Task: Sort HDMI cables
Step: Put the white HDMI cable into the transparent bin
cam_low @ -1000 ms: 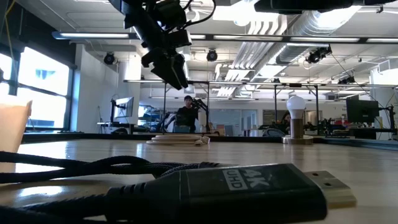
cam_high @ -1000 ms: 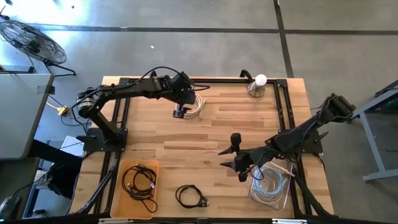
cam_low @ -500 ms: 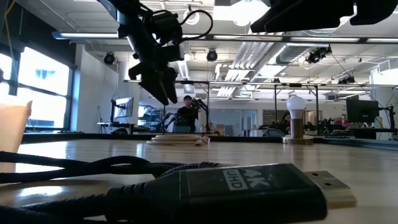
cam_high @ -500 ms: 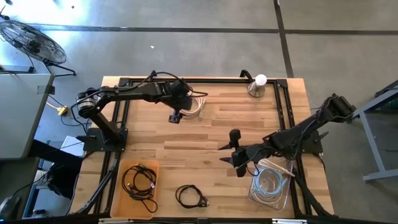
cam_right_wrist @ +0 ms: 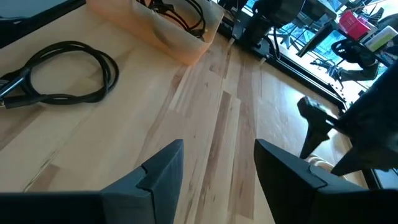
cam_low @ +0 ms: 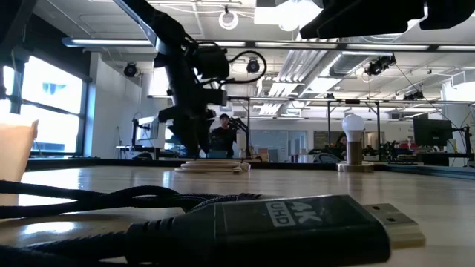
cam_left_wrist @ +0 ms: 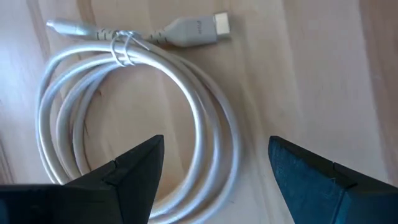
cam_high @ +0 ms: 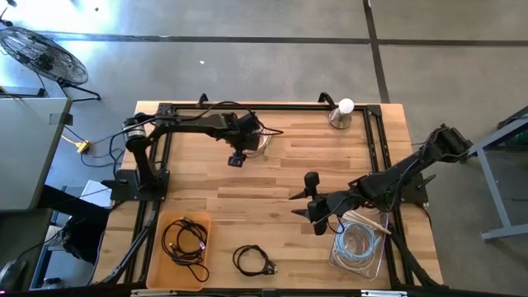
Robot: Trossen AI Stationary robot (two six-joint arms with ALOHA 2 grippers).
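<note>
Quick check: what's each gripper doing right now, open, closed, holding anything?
Left gripper: open, empty, over the white cable coil.
Right gripper: open, empty, above bare table.

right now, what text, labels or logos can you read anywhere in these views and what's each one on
"4K UHD", seen upside down: on the black HDMI plug lying closest in the low view.
A small embossed mark on the white cable's plug under the left hand: too faint to read.
Items in the room behind the table, low and right wrist views: too small or blurred to read.
Nothing else carries readable text.
</note>
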